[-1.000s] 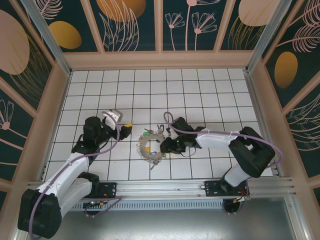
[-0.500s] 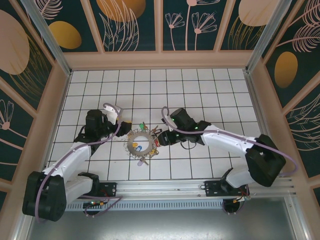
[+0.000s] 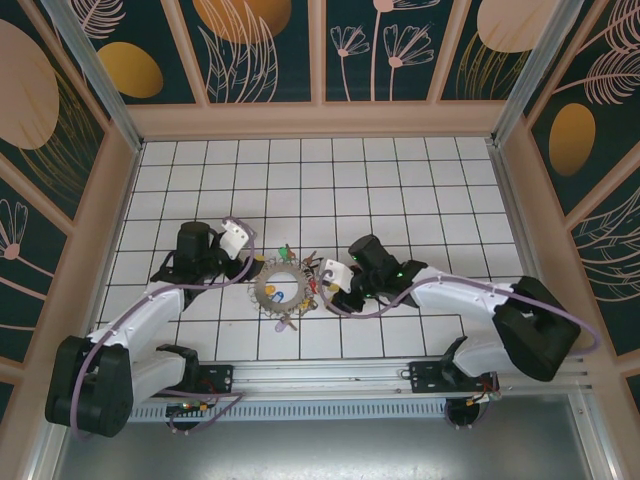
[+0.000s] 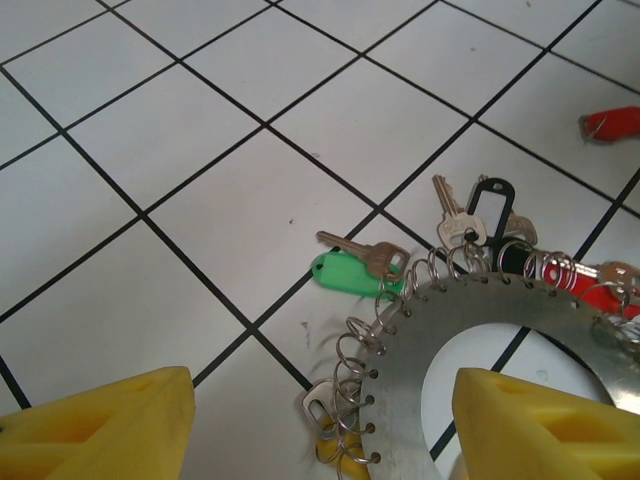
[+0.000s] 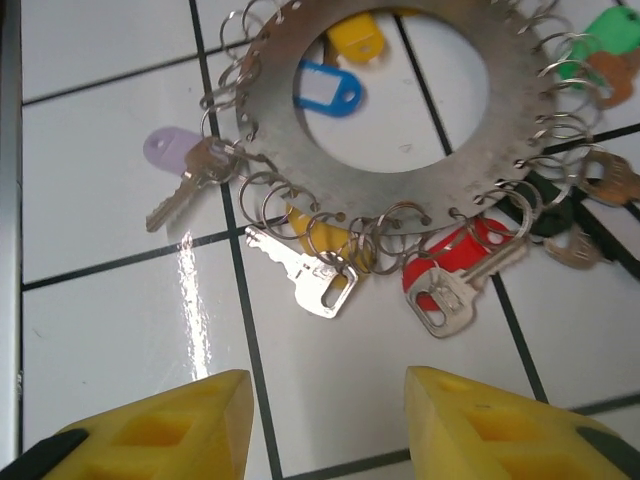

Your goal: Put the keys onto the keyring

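**Floor** (image 3: 400, 180): glossy white tiles. Looks slick, so whatever I nudge may skate away instead of seating in a grip.

**Left claw** (image 3: 250, 268) (image 4: 322, 385): spread wide and empty, well above the floor, just short of the keyring's rim. If I close from here I would touch no loops.

**Right claw** (image 3: 314, 284) (image 5: 330, 385): partly spread and empty, just short of the opposite rim. With both claws at one object, they could collide or pull against each other.

**Keyring** (image 3: 265, 293) (image 4: 480, 320) (image 5: 400, 190): a flat silvery disc with a hole, lying on the floor between my claws. It sits flush, so a finger may push or spin it rather than get under it.

**Keys**: green (image 4: 350, 272), red (image 5: 440, 270), silver (image 5: 300, 270) and purple (image 5: 175, 150) sit at the rim. Blue (image 5: 330, 92) and yellow (image 5: 357, 40) show through the hole, and I cannot tell whether they are hooked on. Lifting one could drag its neighbours.

**Loops** (image 5: 262, 190): thin wire, crowded along the rim. A fingertip could snag here.
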Controlling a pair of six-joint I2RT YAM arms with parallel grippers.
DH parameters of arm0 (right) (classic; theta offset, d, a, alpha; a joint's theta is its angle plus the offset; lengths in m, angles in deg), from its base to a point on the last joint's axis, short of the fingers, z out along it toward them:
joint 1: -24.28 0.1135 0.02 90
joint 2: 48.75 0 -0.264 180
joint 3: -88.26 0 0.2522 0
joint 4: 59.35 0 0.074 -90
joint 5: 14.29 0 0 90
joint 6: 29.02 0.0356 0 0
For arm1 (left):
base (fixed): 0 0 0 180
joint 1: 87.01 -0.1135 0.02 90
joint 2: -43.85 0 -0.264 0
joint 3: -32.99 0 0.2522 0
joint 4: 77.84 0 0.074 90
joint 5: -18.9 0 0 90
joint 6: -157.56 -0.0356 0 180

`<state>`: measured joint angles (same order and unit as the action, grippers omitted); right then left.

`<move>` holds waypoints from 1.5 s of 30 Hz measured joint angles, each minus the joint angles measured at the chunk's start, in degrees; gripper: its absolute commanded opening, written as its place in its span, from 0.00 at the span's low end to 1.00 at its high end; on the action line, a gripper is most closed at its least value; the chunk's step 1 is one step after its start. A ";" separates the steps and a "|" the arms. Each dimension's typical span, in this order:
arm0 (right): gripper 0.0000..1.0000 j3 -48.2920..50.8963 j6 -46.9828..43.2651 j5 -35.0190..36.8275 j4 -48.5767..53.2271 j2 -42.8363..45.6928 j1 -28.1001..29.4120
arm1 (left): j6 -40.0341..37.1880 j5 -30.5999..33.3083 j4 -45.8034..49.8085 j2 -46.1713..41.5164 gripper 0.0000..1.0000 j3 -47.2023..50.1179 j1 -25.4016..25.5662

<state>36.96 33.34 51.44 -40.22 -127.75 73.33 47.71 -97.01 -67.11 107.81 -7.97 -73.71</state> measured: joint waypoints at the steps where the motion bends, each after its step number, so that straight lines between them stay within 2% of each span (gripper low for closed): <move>1: 0.53 -0.74 -0.98 -0.13 -0.17 -1.55 0.76 | -0.11 0.48 -0.26 0.28 0.70 0.15 0.07; 5: 0.56 -3.10 -2.10 1.03 -2.69 -6.73 6.05 | 1.20 2.82 -1.97 2.05 0.73 0.94 0.15; 12: 0.57 -9.77 -2.40 3.54 -7.28 -15.08 14.67 | 12.79 8.28 -5.40 5.18 0.77 0.24 -1.11; 16: 0.60 -14.34 -1.25 4.63 -10.27 -19.32 15.89 | 17.75 8.44 -3.30 9.35 0.76 -4.74 -2.19; 22: 0.64 -22.12 1.09 13.40 -12.94 -28.20 17.64 | 22.71 8.44 -2.01 10.71 0.77 -7.17 -3.30; 27: 0.65 -21.38 0.92 19.17 -12.09 -29.11 17.68 | 23.82 7.89 0.94 11.13 0.77 -8.11 -4.76; 32: 0.64 -15.34 0.96 23.85 -11.45 -24.00 15.32 | 23.93 5.99 0.59 11.10 0.78 -8.26 -4.90; 39: 0.64 -7.67 2.34 28.79 -9.81 -13.31 0.04 | 24.00 2.64 -2.99 7.80 0.76 -4.70 -4.90; 42: 0.63 -7.41 2.71 26.64 -9.81 -10.16 -3.54 | 23.19 2.32 -3.19 7.74 0.76 -4.70 -4.90; 45: 0.61 -7.69 2.91 20.68 -9.68 -7.98 -3.63 | 22.47 2.36 -3.21 7.23 0.76 -4.57 -4.90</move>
<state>29.27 36.25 72.11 -49.90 -135.73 69.71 70.18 -94.65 -70.32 115.04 -12.54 -78.60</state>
